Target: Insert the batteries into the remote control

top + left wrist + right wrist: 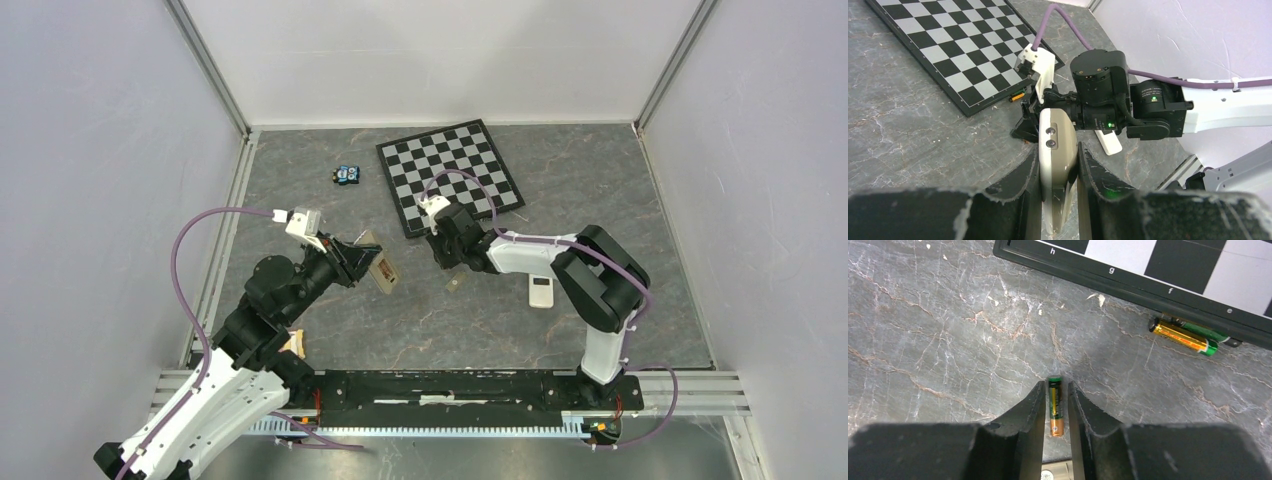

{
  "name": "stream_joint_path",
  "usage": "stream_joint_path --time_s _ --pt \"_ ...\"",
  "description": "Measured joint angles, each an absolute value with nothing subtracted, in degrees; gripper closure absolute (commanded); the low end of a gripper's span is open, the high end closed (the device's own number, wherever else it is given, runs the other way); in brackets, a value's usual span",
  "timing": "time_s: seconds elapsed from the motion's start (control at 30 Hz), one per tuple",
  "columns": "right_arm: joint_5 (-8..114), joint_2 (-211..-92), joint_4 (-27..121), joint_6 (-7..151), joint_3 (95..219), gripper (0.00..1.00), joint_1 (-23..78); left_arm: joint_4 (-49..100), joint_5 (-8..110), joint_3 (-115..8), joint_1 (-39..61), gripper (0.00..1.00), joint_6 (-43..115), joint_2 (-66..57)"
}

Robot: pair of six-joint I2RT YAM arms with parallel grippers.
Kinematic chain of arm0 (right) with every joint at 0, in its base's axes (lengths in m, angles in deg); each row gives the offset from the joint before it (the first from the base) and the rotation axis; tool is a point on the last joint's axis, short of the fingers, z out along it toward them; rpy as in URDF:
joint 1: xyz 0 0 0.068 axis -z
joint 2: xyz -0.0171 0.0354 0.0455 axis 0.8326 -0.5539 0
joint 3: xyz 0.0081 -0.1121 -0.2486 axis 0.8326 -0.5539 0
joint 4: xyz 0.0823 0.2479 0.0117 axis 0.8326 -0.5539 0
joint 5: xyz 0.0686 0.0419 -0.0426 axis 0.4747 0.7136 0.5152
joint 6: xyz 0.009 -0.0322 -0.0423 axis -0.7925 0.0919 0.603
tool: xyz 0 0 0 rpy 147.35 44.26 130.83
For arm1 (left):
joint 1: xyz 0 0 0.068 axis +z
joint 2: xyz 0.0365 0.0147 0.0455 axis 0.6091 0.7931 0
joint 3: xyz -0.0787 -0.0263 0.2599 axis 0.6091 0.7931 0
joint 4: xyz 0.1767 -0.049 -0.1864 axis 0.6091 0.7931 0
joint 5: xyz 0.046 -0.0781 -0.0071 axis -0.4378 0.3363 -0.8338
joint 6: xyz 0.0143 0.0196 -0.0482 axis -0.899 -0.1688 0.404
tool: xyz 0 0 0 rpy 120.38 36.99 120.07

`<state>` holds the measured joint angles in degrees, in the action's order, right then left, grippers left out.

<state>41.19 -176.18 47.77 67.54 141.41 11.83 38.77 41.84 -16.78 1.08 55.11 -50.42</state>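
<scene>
My left gripper [1058,149] is shut on the remote control [1055,125], held on edge with its tan back showing; in the top view the remote control [381,268] hangs left of centre. My right gripper [1055,390] is down at the table just in front of it, its jaws closing on a small green and gold battery [1055,407] lying between them. Another battery [1182,336] lies against the chessboard's near edge; it shows as an orange speck, the battery [1017,96], in the left wrist view.
A chessboard [450,172] lies at the back centre. A plain white slab [541,291] rests under the right arm, and a small tan piece [454,285] lies near it. A small blue object [347,174] sits at the back left.
</scene>
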Motion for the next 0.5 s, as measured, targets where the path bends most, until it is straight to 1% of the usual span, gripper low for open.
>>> stream_joint_path --time_s 0.23,0.37,0.43,0.5 --pt "42.8 -177.5 47.4 69.1 142.4 0.73 11.7 38.8 41.7 -16.8 1.1 0.98 55.1 -50.3" --pt "43.9 -177.6 46.8 71.5 142.5 0.85 11.7 38.8 41.7 -16.8 1.1 0.98 55.1 -50.1" --pt "44.3 -177.6 46.4 73.0 142.7 0.87 11.7 38.8 41.7 -16.8 1.1 0.98 55.1 -50.1" --pt "45.1 -177.6 46.2 75.0 142.7 0.88 11.7 38.9 41.7 -16.8 1.1 0.98 55.1 -50.1"
